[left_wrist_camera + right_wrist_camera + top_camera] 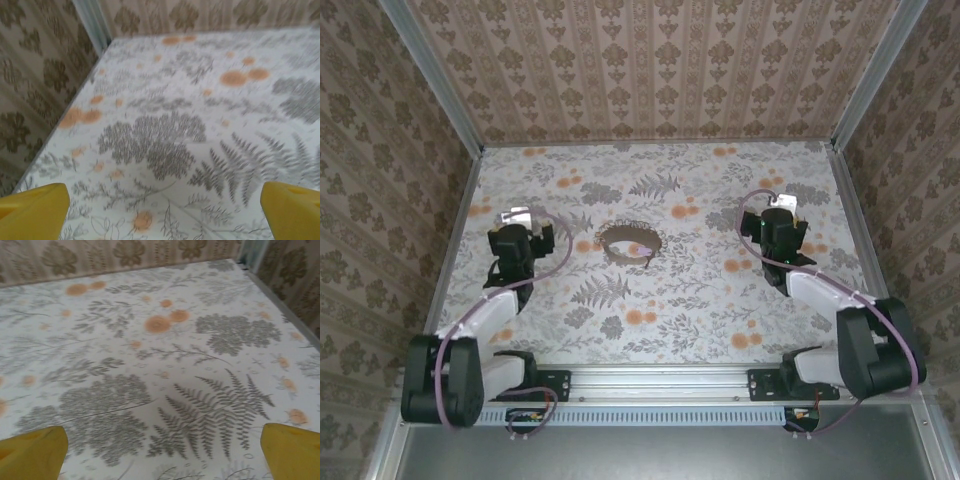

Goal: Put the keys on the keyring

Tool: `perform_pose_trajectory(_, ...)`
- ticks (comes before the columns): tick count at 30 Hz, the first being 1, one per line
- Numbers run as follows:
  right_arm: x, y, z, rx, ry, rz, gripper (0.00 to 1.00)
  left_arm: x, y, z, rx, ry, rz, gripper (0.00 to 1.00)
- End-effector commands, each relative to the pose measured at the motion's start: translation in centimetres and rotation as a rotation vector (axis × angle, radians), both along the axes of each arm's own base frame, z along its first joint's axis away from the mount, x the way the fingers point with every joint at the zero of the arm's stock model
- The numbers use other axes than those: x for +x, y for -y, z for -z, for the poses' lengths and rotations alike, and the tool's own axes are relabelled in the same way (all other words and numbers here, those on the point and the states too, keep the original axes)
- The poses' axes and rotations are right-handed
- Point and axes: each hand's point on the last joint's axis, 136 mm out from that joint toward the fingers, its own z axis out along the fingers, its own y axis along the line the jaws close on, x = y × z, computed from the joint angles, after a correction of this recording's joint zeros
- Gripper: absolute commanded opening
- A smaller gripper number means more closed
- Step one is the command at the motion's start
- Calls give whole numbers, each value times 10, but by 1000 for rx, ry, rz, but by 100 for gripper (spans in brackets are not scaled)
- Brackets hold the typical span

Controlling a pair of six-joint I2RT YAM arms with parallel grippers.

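The keyring (612, 249) lies flat on the floral table in the top view, a dark wire loop midway between the two arms. The keys (628, 228) run along its far arc as a pale jagged chain; I cannot tell whether they are threaded on the wire. My left gripper (516, 222) hovers to the left of the ring, well apart from it. My right gripper (782, 210) stands further off to the ring's right. In each wrist view, the left gripper (165, 212) and the right gripper (165, 452) are open, yellow fingertips (35, 210) (292, 447) far apart over bare cloth.
Patterned walls enclose the table on three sides, with metal corner posts (435, 75) (880, 70). The left wall (35, 85) is close beside the left gripper. The right wall's edge (285, 310) runs near the right gripper. A rail (660, 382) carries the arm bases.
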Motion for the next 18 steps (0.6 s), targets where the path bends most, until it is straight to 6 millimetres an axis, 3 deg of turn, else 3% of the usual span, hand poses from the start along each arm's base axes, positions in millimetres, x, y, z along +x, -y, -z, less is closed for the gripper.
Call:
perform_pose_trajectory(1, 0, 24, 6, -121, 5, 83, 100, 9, -7, -2, 30, 77, -28, 100)
perform_pose_trajectory(3, 6, 18, -1, -100, 55, 40, 100, 12, -9, 6, 29, 80, -32, 100)
perform_pose_trajectory(9, 14, 15, 15, -75, 126, -40, 100, 24, -7, 9, 31, 116, 14, 100)
perform_pose_trajectory(12, 15, 5, 22, -22, 127, -142, 100, 24, -13, 18, -8, 146, 14, 100)
perform_pose_trajectory(18, 17, 7, 31, 15, 122, -163, 100, 33, -12, 35, -33, 104, 41, 100)
